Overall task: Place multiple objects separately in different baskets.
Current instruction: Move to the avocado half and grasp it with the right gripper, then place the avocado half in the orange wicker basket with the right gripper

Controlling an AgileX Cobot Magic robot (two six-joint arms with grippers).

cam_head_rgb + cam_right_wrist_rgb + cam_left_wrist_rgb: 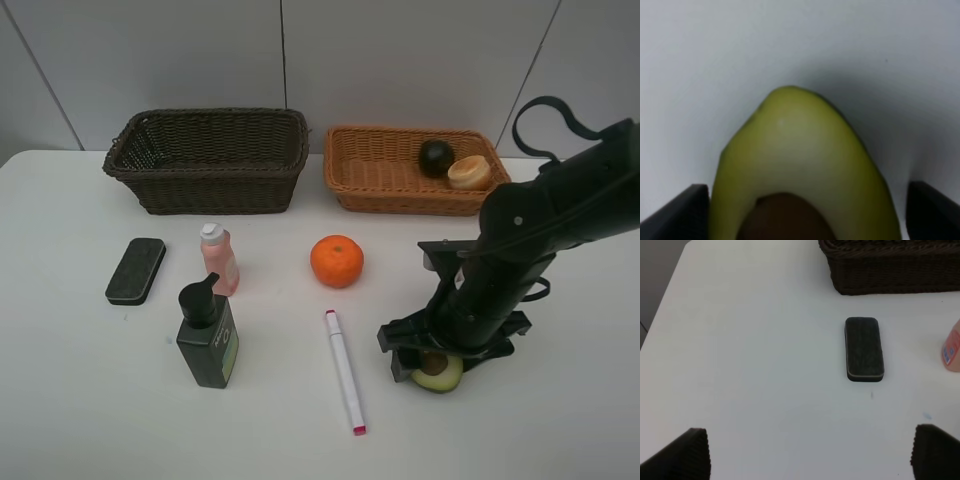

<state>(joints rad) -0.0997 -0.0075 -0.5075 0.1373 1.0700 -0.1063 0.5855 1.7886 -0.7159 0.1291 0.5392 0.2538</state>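
Avocado half (800, 160) between spread right hand (805, 212) | marker (344, 372) beside | left hand (807, 455) apart, eraser (864, 356) ahead

There are 2 woven baskets at the far side: 1 dark brown basket (210, 192) on the left and 1 orange-tan basket (400, 200) on the right. Fruit comes to 4 pieces: 1 dark mangosteen (436, 158) and 1 peach (469, 172) inside the orange-tan basket, 1 orange (337, 261) in the middle, and 1 avocado half (438, 377) at the near right. The rest are 2 bottles on the left, 1 pink bottle (219, 260) and 1 dark-green pump bottle (207, 337), plus 1 black eraser (135, 270) furthest left and 1 white marker (344, 372) near the middle.
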